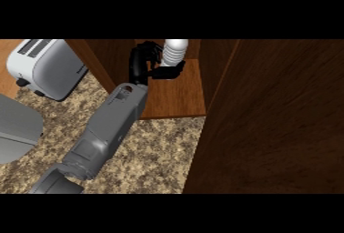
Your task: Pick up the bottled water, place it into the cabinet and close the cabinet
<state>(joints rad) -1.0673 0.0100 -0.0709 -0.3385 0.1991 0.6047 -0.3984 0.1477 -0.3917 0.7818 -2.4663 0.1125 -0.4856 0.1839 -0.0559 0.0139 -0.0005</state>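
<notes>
You see one grey forearm (111,132) coming up from the lower left of the head view and reaching into the open wooden cabinet (178,93). From where it enters, this looks like the left arm, and its black hand (153,61) sits inside the cabinet, above the shelf floor, with fingers and thumb curled round the water bottle (176,49). The bottle shows as a pale, ribbed shape near the top of the opening, held in that hand towards the back of the cabinet; you cannot tell whether its base touches the shelf. The cabinet door (275,118) stands open at the right, its dark wood face filling most of that side of the view. On the left, a white toaster (48,67) stands on the speckled counter (151,154), just beside the cabinet's left wall. A grey, rounded object (17,129) lies at the left edge, cut off by the frame, so you cannot tell what it is. The right hand does not show anywhere in the view.
</notes>
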